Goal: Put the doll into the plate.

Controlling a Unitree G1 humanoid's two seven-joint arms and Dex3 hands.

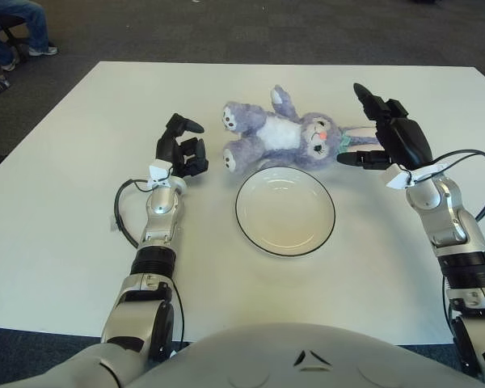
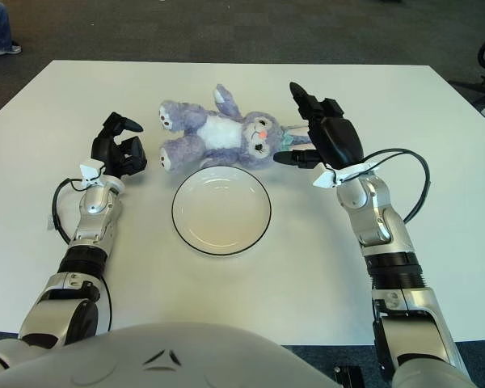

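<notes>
A purple plush bunny doll (image 1: 284,134) with a white belly lies on its back on the white table (image 1: 56,210), its head to the right, just behind the plate. The white plate (image 1: 284,210) with a dark rim sits empty at the table's middle. My right hand (image 1: 380,129) is to the right of the doll's head, fingers spread open around its ears, holding nothing. My left hand (image 1: 183,147) is to the left of the doll's feet, a short gap away, fingers loosely curled and empty.
A person's legs (image 1: 20,24) and a chair show on the floor at the far left, beyond the table. Dark carpet surrounds the table. Cables loop beside both forearms.
</notes>
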